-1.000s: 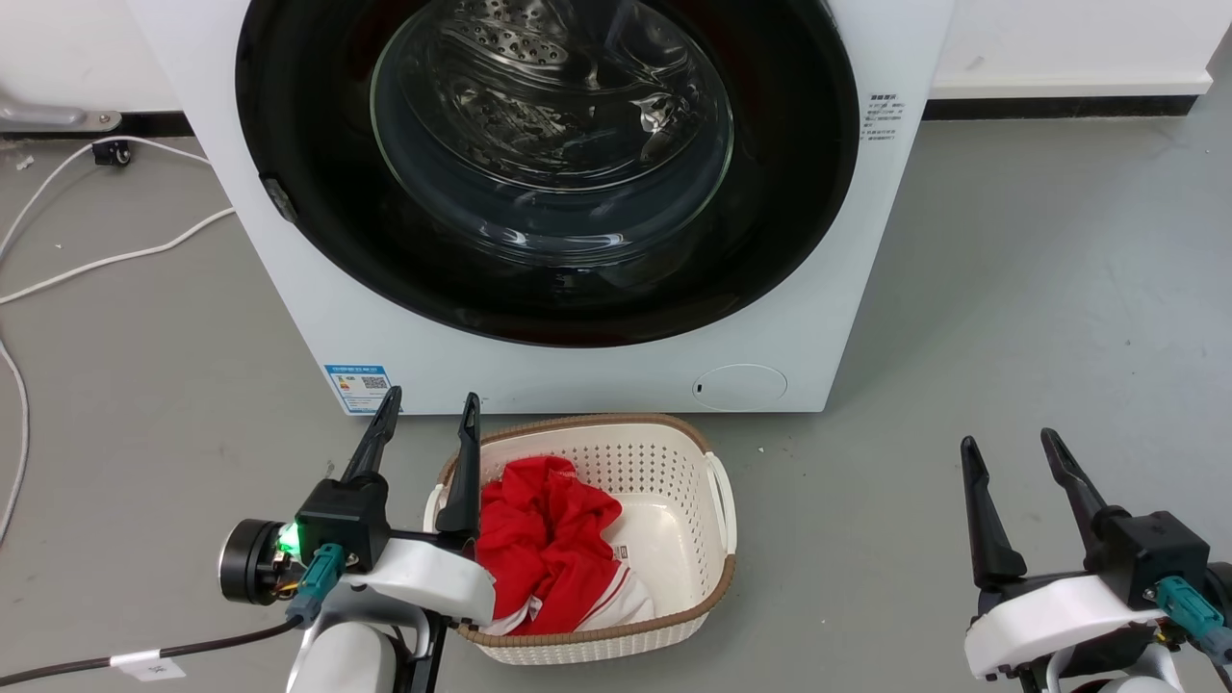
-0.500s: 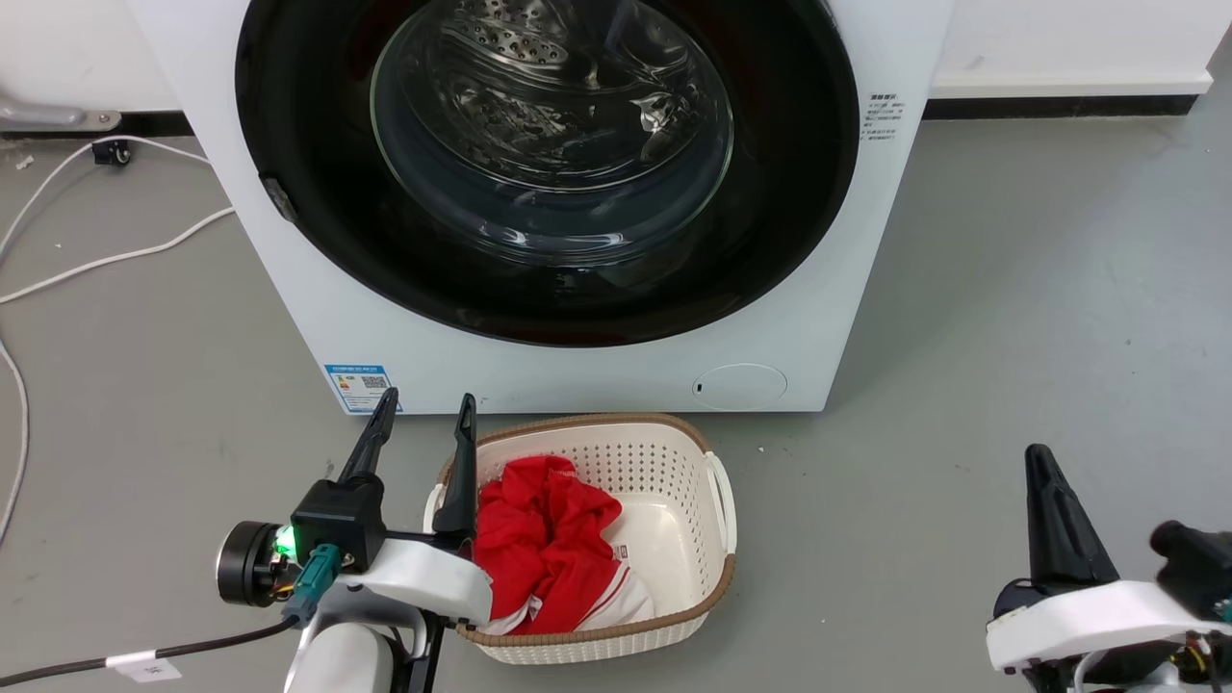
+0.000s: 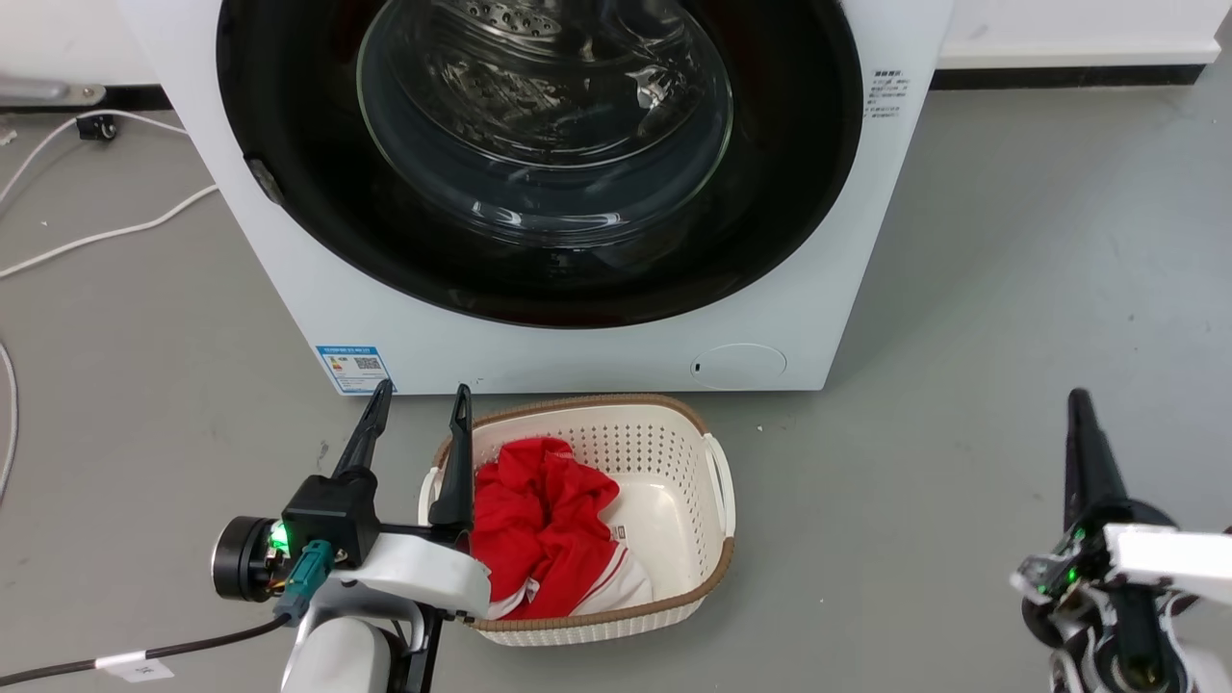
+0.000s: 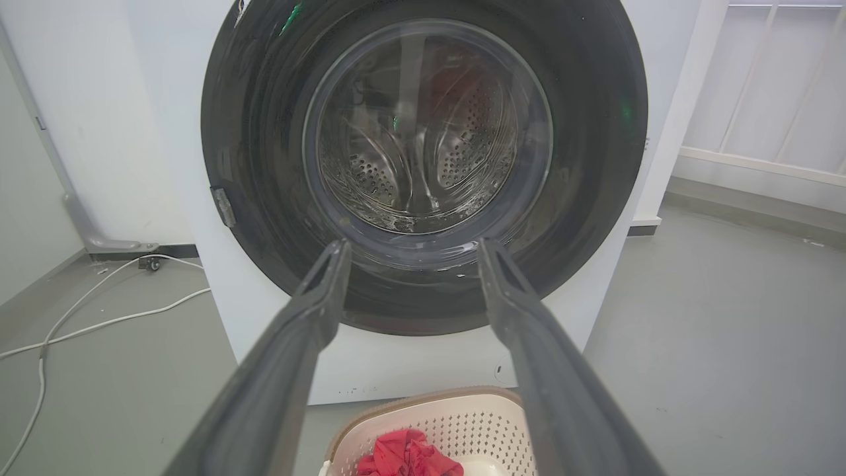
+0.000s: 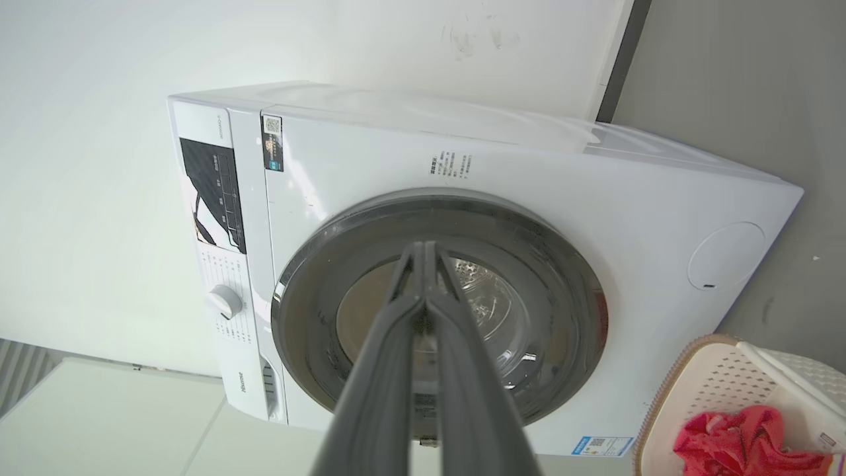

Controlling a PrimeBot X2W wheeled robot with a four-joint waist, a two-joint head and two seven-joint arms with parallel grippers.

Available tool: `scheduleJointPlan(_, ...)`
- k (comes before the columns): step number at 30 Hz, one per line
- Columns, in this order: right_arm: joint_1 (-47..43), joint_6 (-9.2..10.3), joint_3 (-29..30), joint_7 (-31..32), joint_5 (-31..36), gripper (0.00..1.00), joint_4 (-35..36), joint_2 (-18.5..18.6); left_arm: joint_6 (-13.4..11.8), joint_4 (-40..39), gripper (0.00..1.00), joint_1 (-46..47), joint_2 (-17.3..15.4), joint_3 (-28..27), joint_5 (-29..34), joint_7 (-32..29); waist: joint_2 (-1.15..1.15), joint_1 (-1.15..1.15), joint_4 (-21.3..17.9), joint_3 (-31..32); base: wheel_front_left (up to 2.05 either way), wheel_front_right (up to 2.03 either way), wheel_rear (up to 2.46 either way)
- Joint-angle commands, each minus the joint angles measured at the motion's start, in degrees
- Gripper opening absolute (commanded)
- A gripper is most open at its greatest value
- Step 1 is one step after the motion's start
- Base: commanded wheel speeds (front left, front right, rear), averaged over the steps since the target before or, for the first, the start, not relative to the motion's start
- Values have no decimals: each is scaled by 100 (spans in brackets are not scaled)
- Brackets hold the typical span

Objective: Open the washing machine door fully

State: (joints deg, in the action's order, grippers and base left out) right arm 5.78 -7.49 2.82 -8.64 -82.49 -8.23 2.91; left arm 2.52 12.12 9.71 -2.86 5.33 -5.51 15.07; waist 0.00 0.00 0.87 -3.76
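Observation:
The washing machine (image 3: 577, 356) stands in front of me, a white box with its round black washing machine door (image 3: 539, 279) lying flat against the front, glass bowl at the centre. A small grey tab (image 3: 262, 180) sits on the door's left rim. My left gripper (image 3: 423, 388) is open and empty, well above the floor, short of the machine; its wrist view looks between the fingers (image 4: 413, 244) at the door (image 4: 264, 165). My right gripper (image 3: 1079, 397) is at the lower right, rolled on its side. Its fingers are pressed together (image 5: 423, 246), aimed at the door (image 5: 310, 311), well apart from it.
A white perforated basket (image 3: 712, 462) with a red garment (image 3: 539, 529) sits on the grey floor right against the machine's front, beside my left gripper. White cables (image 3: 106, 231) trail over the floor at the left. Bare floor stretches to the right of the machine.
My right gripper has rolled onto its side, its fingers have come together, and it has shifted right. The head camera has moved slightly. The left gripper and the door are as before.

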Motion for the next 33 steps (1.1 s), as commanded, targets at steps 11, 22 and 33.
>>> scheduleJointPlan(11,1691,0,689,778,-1578,0,-953,629,-21,-226,100,285,-2,-11,11,15,0,0,-27,-483,0,0,0)
scheduleJointPlan(22,3791,0,127,1610,-1664,0,-2262,1755,-68,-562,100,514,-2,44,10,15,0,0,55,-1003,0,0,0)
scheduleJointPlan(33,6040,0,-1093,2760,-1201,0,-3455,2271,-68,-808,100,757,-2,87,87,15,0,0,119,-1553,0,0,0)
